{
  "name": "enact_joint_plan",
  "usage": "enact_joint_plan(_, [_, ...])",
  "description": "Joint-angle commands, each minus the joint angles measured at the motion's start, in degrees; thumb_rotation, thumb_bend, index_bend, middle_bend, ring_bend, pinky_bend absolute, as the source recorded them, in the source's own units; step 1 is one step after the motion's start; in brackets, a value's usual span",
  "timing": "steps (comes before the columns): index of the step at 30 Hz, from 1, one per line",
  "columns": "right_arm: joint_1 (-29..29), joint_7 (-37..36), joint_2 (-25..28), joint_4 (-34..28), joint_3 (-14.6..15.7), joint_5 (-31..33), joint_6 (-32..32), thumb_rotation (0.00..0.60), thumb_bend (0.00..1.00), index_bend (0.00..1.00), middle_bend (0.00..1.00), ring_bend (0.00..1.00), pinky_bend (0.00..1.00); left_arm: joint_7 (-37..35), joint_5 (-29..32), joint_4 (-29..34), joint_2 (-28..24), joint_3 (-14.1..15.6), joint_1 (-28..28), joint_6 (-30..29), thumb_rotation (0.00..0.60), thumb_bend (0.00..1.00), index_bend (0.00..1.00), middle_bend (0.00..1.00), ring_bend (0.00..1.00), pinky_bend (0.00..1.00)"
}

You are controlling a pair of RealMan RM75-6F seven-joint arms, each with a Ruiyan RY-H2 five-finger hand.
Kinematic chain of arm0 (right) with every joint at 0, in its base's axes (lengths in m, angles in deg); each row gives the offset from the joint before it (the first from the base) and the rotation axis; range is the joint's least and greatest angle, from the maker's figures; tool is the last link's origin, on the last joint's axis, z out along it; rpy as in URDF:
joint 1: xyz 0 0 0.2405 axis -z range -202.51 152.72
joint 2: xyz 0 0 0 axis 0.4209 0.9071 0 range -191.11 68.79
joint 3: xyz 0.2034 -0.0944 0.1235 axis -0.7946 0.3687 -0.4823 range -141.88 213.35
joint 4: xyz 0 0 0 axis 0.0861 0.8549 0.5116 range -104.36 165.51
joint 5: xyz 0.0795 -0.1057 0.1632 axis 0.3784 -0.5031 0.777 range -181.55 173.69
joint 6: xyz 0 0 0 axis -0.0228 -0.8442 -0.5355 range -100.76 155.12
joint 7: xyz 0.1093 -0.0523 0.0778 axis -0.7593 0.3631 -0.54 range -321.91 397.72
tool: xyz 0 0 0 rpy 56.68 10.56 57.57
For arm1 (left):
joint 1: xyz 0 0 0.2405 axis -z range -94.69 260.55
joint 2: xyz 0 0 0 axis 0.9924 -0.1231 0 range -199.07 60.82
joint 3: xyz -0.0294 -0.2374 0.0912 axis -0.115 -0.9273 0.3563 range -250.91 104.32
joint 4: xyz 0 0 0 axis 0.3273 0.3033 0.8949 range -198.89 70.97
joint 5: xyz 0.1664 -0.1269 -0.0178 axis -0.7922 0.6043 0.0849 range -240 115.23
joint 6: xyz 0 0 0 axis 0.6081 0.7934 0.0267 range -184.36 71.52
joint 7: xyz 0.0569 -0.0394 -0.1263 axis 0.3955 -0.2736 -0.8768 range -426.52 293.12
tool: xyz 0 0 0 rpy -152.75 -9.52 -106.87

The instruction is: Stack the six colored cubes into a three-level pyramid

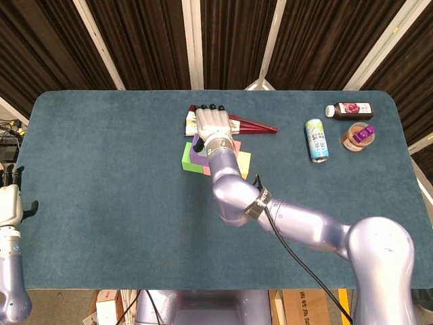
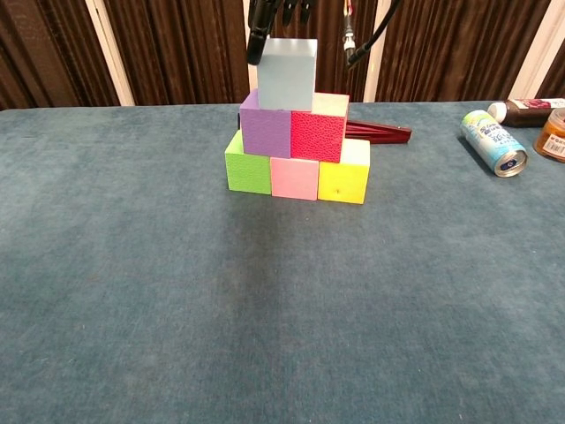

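the pyramid stands near the far middle of the teal table (image 2: pixel 132 309): green cube (image 2: pixel 248 162), pink cube (image 2: pixel 294 177) and yellow cube (image 2: pixel 344 177) in a touching row, the purple cube (image 2: pixel 266 127) and red cube (image 2: pixel 319 132) side by side on them, and the pale blue cube (image 2: pixel 287 74) on top, sitting over the seam but a little toward the purple side. the right hand (image 1: pixel 212 124) hangs directly over the top cube with dark fingertips (image 2: pixel 257 40) at its upper left edge; whether it grips the cube or only touches it i cannot tell. just behind the stack lies a dark red flat thing (image 2: pixel 380 132). the can (image 2: pixel 493 142), bottle (image 1: pixel 350 109) and jar (image 1: pixel 356 137) sit well apart at the right edge. the left hand (image 1: pixel 9 203) holds nothing, fingers apart, at the middle of the table's left edge, leaving wide bare cloth in front and to the left.
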Motion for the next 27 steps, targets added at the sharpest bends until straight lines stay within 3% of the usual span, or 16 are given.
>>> enact_joint_plan(1, [0.0, 0.1, 0.2, -0.2, -0.2, 0.1, 0.1, 0.600, 0.28, 0.13, 0.12, 0.00, 0.00, 0.0, 0.1, 0.0, 0.0, 0.0, 0.0, 0.0, 0.600, 0.40, 0.10, 0.00, 0.00, 0.00])
enact_joint_plan(10, [2.0, -1.2, 4.3, -7.9, -2.2, 0.6, 0.4, 0.600, 0.28, 0.13, 0.12, 0.00, 0.00, -1.0, -0.5, -0.7, 0.0, -0.3, -0.1, -0.4, 0.600, 0.40, 0.10, 0.00, 0.00, 0.00])
enact_joint_plan(17, [7.8, -8.2, 12.1, -24.4, -4.1, -6.0, -2.3, 0.600, 0.28, 0.13, 0.12, 0.00, 0.00, -3.3, -2.5, -1.4, 0.0, -0.2, -0.3, -0.6, 0.600, 0.40, 0.10, 0.00, 0.00, 0.00])
enact_joint_plan(19, [11.5, -12.2, 15.2, -31.0, -4.7, -11.0, -3.8, 0.600, 0.28, 0.12, 0.12, 0.00, 0.00, -4.5, -3.9, -1.8, 0.0, 0.0, -0.2, -0.6, 0.600, 0.40, 0.10, 0.00, 0.00, 0.00])
enact_joint_plan(22, [23.2, -23.1, 22.0, -46.0, -5.2, -26.6, -9.9, 0.600, 0.28, 0.12, 0.12, 0.00, 0.00, -6.7, -6.6, -2.4, 0.2, 0.8, -0.4, -0.6, 0.600, 0.40, 0.10, 0.00, 0.00, 0.00])
enact_joint_plan(27, [34.3, -31.3, 27.5, -55.9, -1.7, -41.0, -12.9, 0.600, 0.28, 0.11, 0.08, 0.00, 0.00, -7.7, -8.4, -2.6, 0.3, 1.4, -0.4, -0.6, 0.600, 0.40, 0.10, 0.00, 0.00, 0.00])
